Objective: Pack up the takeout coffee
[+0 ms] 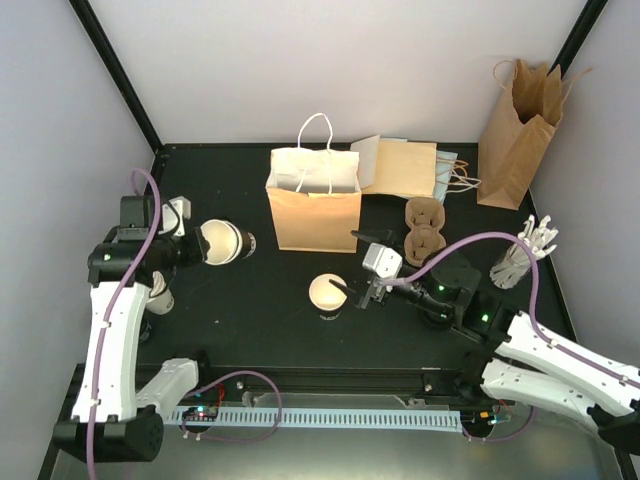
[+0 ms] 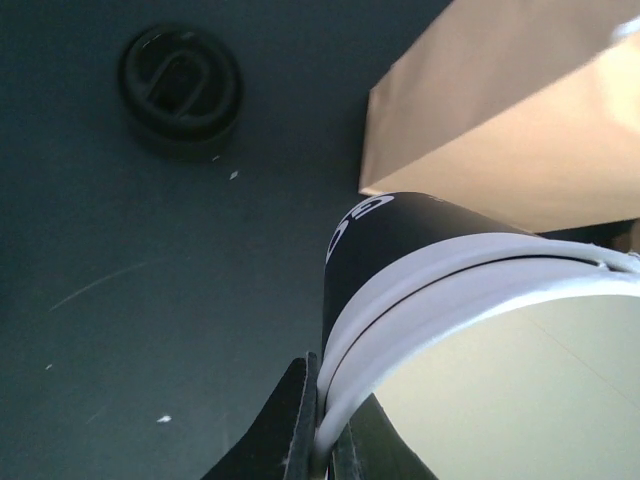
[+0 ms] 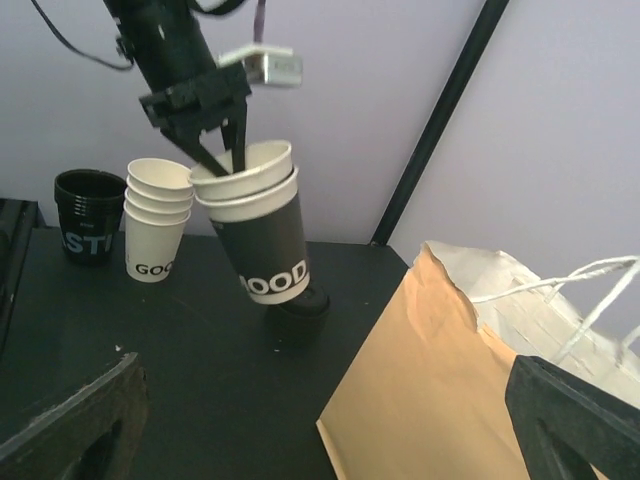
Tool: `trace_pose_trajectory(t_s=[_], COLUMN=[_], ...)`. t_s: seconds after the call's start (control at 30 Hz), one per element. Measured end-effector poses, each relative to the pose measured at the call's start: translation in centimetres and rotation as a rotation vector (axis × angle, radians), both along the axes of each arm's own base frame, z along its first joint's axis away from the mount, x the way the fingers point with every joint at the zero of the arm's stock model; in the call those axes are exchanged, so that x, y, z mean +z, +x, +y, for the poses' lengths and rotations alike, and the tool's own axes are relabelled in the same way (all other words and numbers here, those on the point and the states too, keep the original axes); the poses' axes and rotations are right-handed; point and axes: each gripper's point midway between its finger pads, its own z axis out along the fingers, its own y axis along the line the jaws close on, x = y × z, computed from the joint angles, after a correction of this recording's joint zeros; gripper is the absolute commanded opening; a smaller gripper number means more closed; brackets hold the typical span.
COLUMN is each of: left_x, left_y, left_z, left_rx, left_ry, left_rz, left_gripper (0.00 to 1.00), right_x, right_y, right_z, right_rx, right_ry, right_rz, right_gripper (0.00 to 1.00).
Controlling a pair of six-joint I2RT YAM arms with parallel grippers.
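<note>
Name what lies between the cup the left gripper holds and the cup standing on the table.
Nothing: in the top view, only bare table separates the held cup from the standing cup.

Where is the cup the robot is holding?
In the top view, the black-sleeved paper cup hangs tilted on the left side, its rim pinched by the left claw, just left of the open paper bag.
</note>
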Motion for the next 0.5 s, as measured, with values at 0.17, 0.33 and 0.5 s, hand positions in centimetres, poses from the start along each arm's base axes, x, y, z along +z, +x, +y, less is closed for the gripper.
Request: trace_pose_trajectory(t_s=[0.17, 0.33, 0.5], left_x=[-4.2, -8.2, -9.3], left_y=[0.7, 0.5, 1.2], left_z=[2.3, 5.3, 8.7], left_rx=[0.111, 0.303, 0.493], left_ry=[0.026, 0.054, 0.072], left_rz=[0.126, 0.243, 0.257], left_gripper=[0.02, 0.02, 0.01], right_x=[0.0, -0.4, -1.4], right_y=[-0.7, -0.9, -0.4], right_z=[-1.3, -2.3, -3.3], right_rx=[-0.008, -0.034, -0.095], right_ry=[0.049, 0.083, 0.08], right_rz=[0.038, 0.099, 0.184], right_gripper=[1.0, 1.0, 1.0])
